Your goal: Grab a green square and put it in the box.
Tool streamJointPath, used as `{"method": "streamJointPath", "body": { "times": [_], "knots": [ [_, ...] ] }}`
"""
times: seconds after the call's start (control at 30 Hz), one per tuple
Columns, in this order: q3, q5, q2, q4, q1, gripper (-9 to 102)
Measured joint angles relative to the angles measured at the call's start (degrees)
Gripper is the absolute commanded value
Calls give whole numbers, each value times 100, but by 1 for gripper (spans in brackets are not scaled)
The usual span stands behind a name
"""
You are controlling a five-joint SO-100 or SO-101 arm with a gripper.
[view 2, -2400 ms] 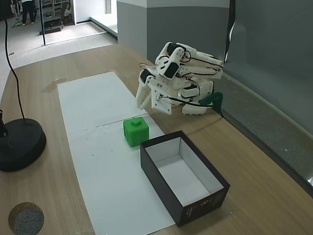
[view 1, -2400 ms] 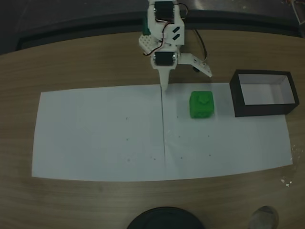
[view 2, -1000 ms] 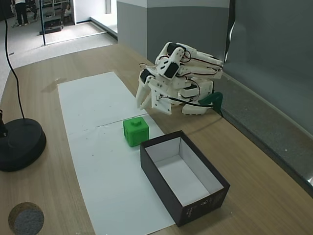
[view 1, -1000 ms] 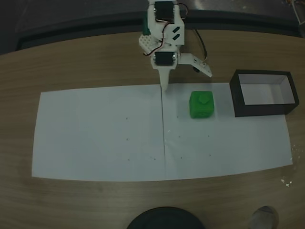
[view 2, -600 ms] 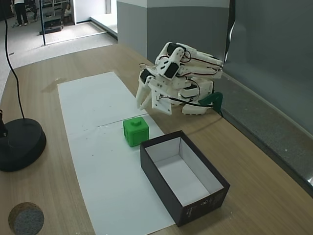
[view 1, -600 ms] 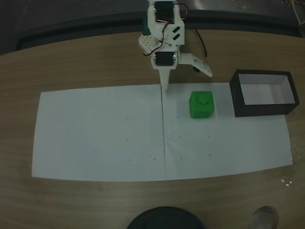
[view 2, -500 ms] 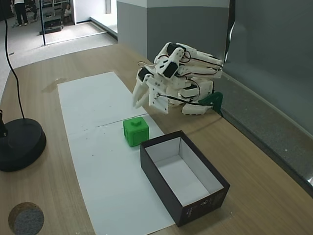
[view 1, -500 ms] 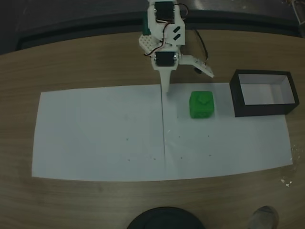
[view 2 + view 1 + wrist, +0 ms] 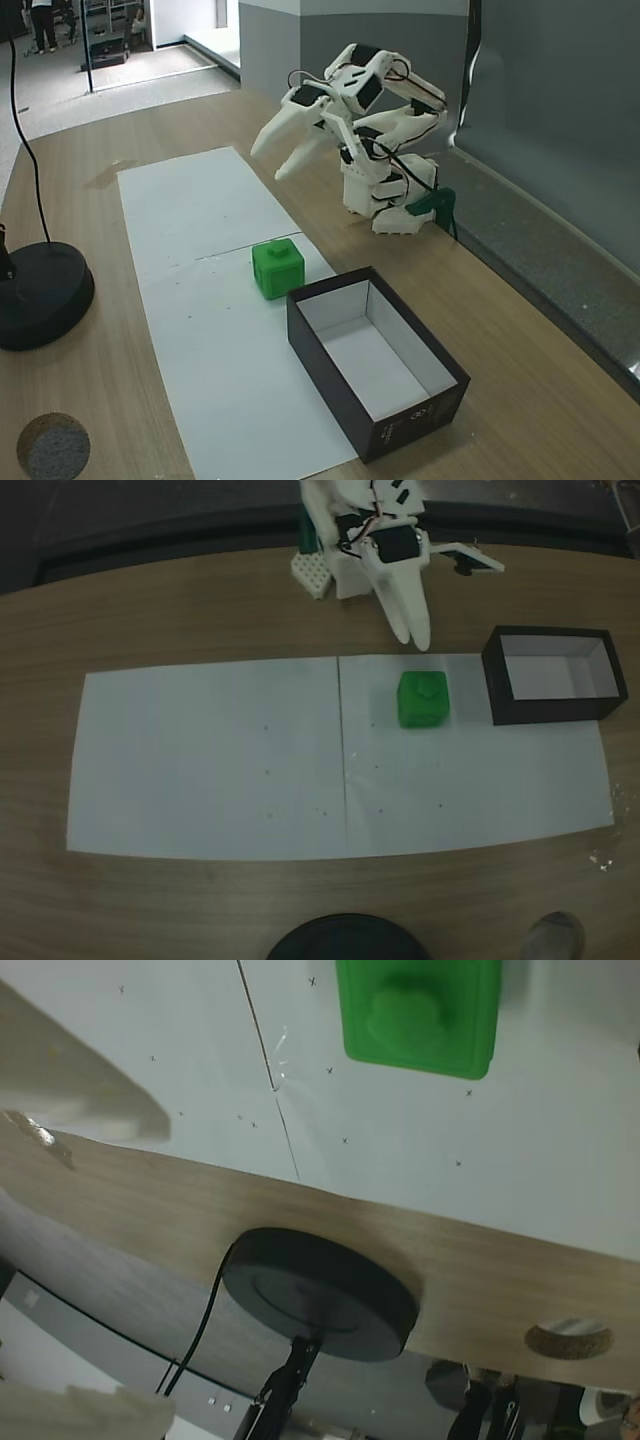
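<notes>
The reach is in hand, by my reading; the gripper [image 9: 270, 157] hangs above the desk [image 9: 120, 130] with fingers spread and nothing between them; the cube [image 9: 423, 700] sits untouched on the paper [image 9: 220, 760], near the sheet's far edge, just beside the box [image 9: 497, 685]; next the gripper should drop over the cube and close.

The white arm is raised off the worktop and reaches forward from its base, wrist tilted downward. Its claw [image 9: 272, 157] hangs in the air, the two long pale fingers [image 9: 412, 620] spread slightly apart with nothing held between them.
</notes>
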Motion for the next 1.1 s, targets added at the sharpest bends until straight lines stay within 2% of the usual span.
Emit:
{"method": "streamJointPath", "body": {
  "times": [0.2, 0.37, 0.6, 0.93, 1.1],
  "knots": [
    [-2206, 0, -2856, 1538, -264, 34],
    [-3041, -167, -4887, 2320, -299, 35],
    [-3094, -9, -6425, 2065, -308, 35],
    [-3296, 316, -7189, 1802, -756, 35],
    [-3331, 272, -7576, 1397, -870, 35]
  ]
}}
